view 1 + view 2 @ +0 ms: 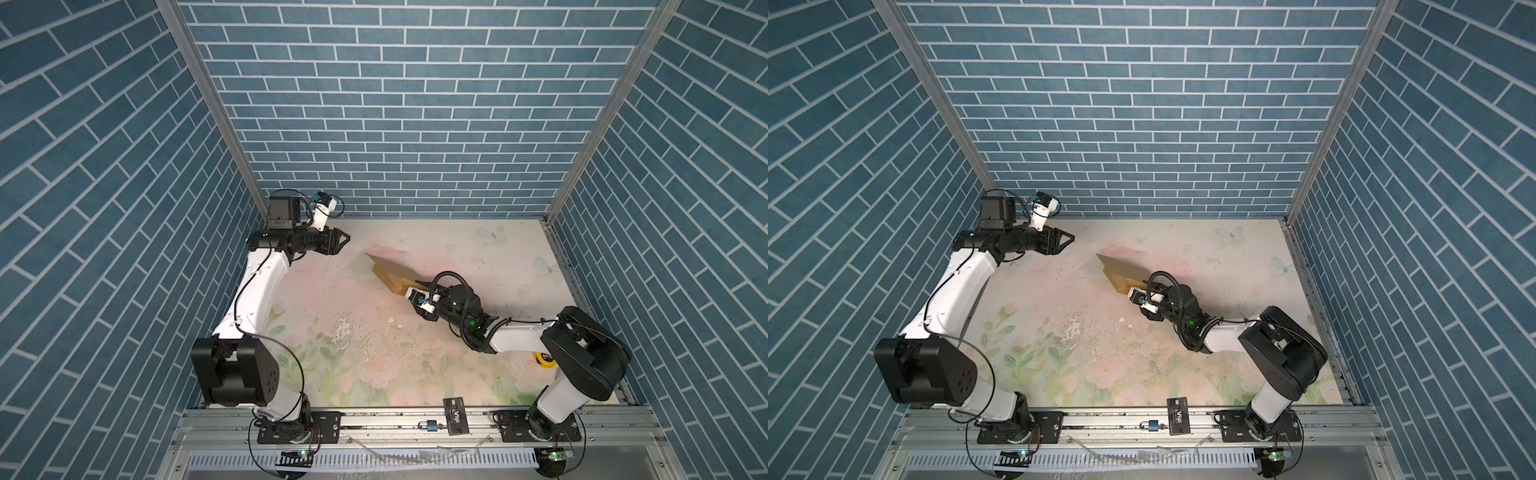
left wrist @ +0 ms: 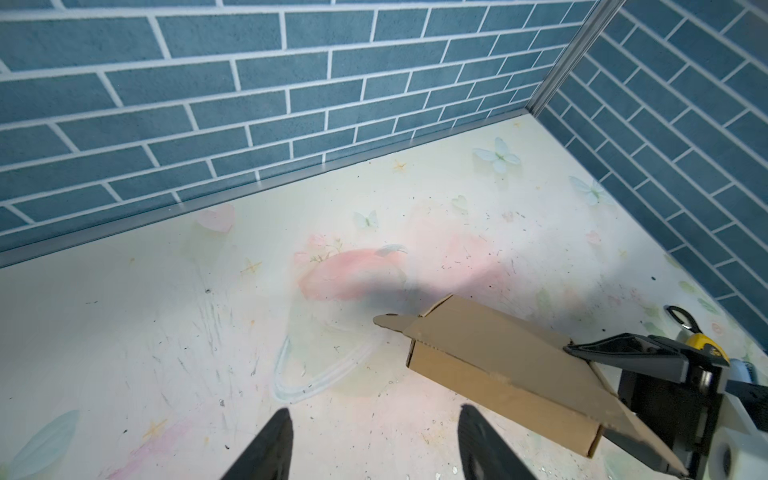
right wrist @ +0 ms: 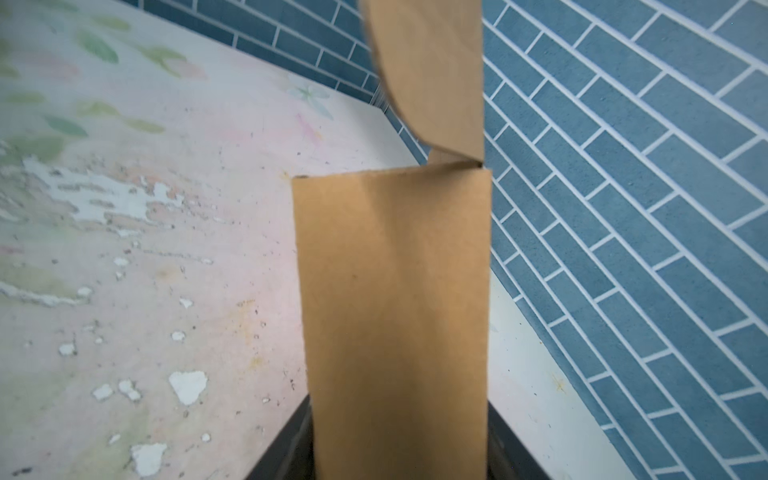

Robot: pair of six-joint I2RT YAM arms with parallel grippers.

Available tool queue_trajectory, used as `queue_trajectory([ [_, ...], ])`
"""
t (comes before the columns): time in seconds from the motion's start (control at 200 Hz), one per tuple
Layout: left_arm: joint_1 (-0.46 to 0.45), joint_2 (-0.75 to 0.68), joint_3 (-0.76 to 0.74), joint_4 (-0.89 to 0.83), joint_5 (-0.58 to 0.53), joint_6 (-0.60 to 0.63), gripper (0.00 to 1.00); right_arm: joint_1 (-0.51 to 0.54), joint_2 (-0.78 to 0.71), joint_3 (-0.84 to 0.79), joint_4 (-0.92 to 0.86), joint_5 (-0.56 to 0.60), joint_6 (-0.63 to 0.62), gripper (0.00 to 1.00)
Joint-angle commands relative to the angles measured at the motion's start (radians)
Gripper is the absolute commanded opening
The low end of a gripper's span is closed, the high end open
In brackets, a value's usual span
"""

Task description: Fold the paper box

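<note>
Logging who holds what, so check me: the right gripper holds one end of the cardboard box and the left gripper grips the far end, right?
Not quite: the right gripper does hold one end of the paper box, but the left gripper is open and apart from it, as the left wrist view shows.

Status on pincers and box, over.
Left pincer open, empty, apart from paper box. Right pincer shut on it, end tab sticking out. Nothing between them.

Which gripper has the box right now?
The right gripper: shut on one end of the paper box. The left gripper hangs open and empty, clear of it.
</note>
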Motion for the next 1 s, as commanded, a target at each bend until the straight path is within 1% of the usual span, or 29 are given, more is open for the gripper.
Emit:
queue_trajectory([
  [0.0,-0.004,-0.020,-0.020,0.065,0.050,-0.040,0.65,-0.017,-0.035,-0.002,0.087,-0.080,0.205,0.55],
  [0.055,0.001,-0.036,-0.045,0.083,0.060,-0.066,0.65,-0.030,-0.030,-0.004,0.123,-0.102,0.266,0.55],
  [0.135,0.019,-0.057,-0.092,0.101,0.116,-0.065,0.65,-0.056,-0.012,-0.001,0.176,-0.153,0.365,0.55],
  [0.215,0.037,-0.072,-0.136,0.101,0.139,-0.031,0.65,-0.070,0.013,0.008,0.208,-0.207,0.422,0.54],
  [0.34,0.060,-0.085,-0.195,0.106,0.152,0.045,0.66,-0.079,0.075,0.027,0.247,-0.274,0.467,0.54],
  [0.485,0.078,-0.087,-0.261,0.141,0.157,0.061,0.69,-0.098,0.188,0.028,0.432,-0.327,0.589,0.54],
  [0.58,0.078,-0.066,-0.291,0.178,0.171,0.064,0.70,-0.103,0.272,0.036,0.522,-0.356,0.640,0.53],
  [0.69,0.078,-0.028,-0.280,0.195,0.167,0.070,0.71,-0.104,0.309,0.049,0.524,-0.399,0.656,0.52],
  [0.8,0.076,0.021,-0.248,0.188,0.127,0.082,0.71,-0.109,0.329,0.042,0.523,-0.428,0.644,0.53],
  [0.91,0.065,0.068,-0.204,0.179,0.130,0.069,0.71,-0.112,0.357,0.032,0.522,-0.438,0.633,0.55],
  [0.995,0.047,0.101,-0.172,0.144,0.136,0.106,0.71,-0.117,0.373,0.023,0.524,-0.440,0.616,0.56],
])
